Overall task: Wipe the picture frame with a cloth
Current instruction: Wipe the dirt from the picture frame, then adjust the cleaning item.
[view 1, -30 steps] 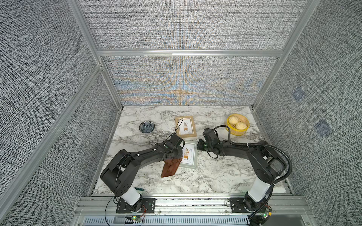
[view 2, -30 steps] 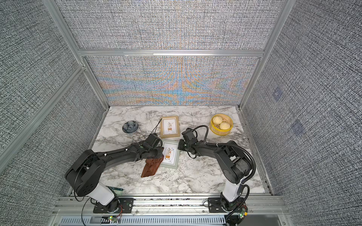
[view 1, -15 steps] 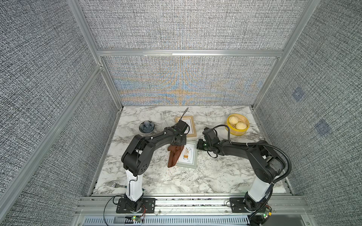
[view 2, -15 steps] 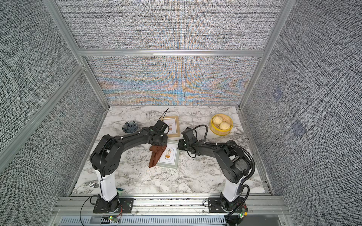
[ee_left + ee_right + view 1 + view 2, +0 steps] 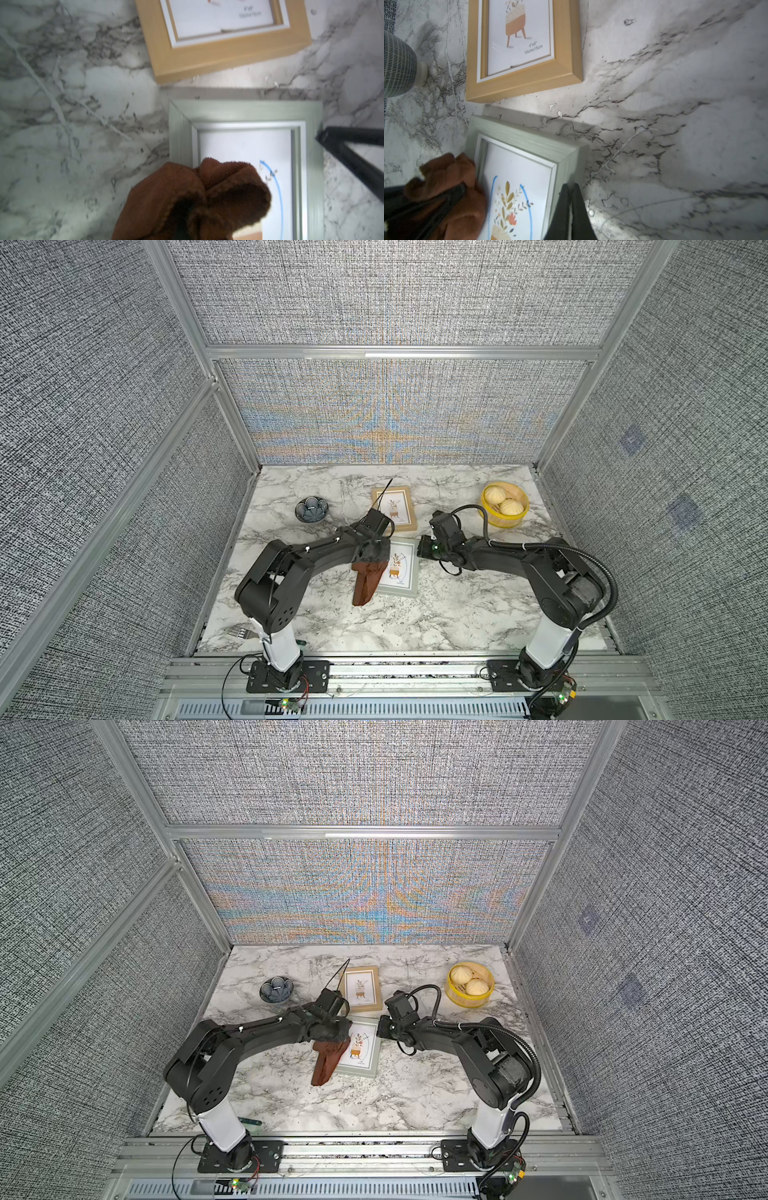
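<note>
On the marble table point(image 5: 457, 614) we count one cloth point(image 5: 367, 581), reddish-brown and bunched in the left gripper point(image 5: 375, 556), whose jaws are clamped on it. The wad sits on the left rim and glass of the grey-green frame point(image 5: 397, 592), and its tail trails over the table along that frame's left side. In the left wrist view the cloth point(image 5: 193, 199) covers part of the glass's left side and hides the fingers that hold it. In the right wrist view black fingers point(image 5: 452, 195) pinch the fabric.

We see two grippers. The right gripper point(image 5: 571, 188) has its jaws closed on nothing, its tips set against the frame's right edge. In both top views it meets that edge near the far corner point(image 5: 380, 1029).

We count two frames, both lying flat, each with a print of a potted plant. The grey-green one point(image 5: 529, 141) carries two blue arcs point(image 5: 493, 193) on its glass. The wooden frame point(image 5: 392, 489) lies just beyond it, corners near but apart.

Further out stands one small blue patterned bowl point(image 5: 311, 510), left of the wooden frame. One yellow basket point(image 5: 505, 523) at the far right holds two buns point(image 5: 494, 494). One fork point(image 5: 241, 631) lies by the left arm's base.
</note>
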`<state>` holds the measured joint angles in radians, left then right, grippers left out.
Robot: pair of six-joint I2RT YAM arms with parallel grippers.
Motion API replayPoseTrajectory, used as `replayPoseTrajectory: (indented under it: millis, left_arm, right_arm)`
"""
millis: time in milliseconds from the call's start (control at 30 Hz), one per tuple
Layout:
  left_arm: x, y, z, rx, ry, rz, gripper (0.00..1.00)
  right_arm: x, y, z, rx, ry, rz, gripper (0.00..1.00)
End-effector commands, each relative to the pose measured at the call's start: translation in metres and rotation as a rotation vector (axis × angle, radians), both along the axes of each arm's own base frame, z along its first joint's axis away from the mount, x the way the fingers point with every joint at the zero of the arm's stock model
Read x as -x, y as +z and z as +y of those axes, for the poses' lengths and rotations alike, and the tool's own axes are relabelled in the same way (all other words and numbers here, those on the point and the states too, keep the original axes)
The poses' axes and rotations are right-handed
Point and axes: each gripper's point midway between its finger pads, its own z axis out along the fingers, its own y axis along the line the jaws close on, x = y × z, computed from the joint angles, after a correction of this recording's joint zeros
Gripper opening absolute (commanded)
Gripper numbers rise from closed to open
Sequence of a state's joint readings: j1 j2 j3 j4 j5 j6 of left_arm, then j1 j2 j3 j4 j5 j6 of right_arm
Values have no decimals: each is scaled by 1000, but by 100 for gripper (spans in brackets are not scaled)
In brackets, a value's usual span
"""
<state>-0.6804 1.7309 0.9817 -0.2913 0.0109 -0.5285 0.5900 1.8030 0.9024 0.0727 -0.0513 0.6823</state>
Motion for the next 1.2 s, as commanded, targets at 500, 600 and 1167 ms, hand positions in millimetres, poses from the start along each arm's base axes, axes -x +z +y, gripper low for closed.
replayPoseTrajectory:
  millis: [500,600,1167]
  left_arm:
    - [61,98,76,-167,119,24,0]
    - [41,125,65,-121,136,-43,0]
    - [-20,234,-54,654,110,-230,0]
  right_arm:
    - [43,10,-19,114,96,161,18]
    - [36,42,-7,48,126,97,32]
    - [51,216,26,-702,288,-190,90]
